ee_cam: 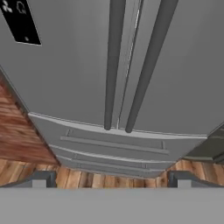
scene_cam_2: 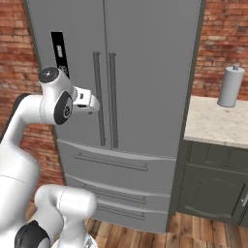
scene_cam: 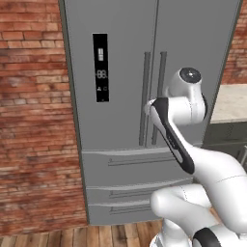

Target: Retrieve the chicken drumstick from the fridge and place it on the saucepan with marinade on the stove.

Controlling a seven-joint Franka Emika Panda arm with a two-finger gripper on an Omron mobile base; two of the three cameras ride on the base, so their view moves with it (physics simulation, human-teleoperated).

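The tall grey fridge point(scene_cam: 120, 72) point(scene_cam_2: 145, 58) point(ee_cam: 65, 78) stands with both doors shut, its two long vertical bar handles point(ee_cam: 114, 65) side by side at the middle seam. A black display panel point(scene_cam: 100, 67) sits on the left door, and the lower drawers point(scene_cam_2: 116, 164) are shut too. My gripper point(ee_cam: 113, 180) point(scene_cam_2: 94, 102) is open and holds nothing; it hovers a short way in front of the left door, pointed at the handles. The chicken drumstick is hidden behind the shut doors. The saucepan and the stove are out of view.
A pale stone counter point(scene_cam_2: 218, 123) point(scene_cam: 231, 103) over dark cabinets point(scene_cam_2: 213, 179) adjoins the fridge on the right, with a grey paper-towel roll point(scene_cam_2: 230, 86) on it. Brick wall point(scene_cam: 34, 120) flanks the fridge on the left. Wooden floor point(ee_cam: 17, 144) lies below.
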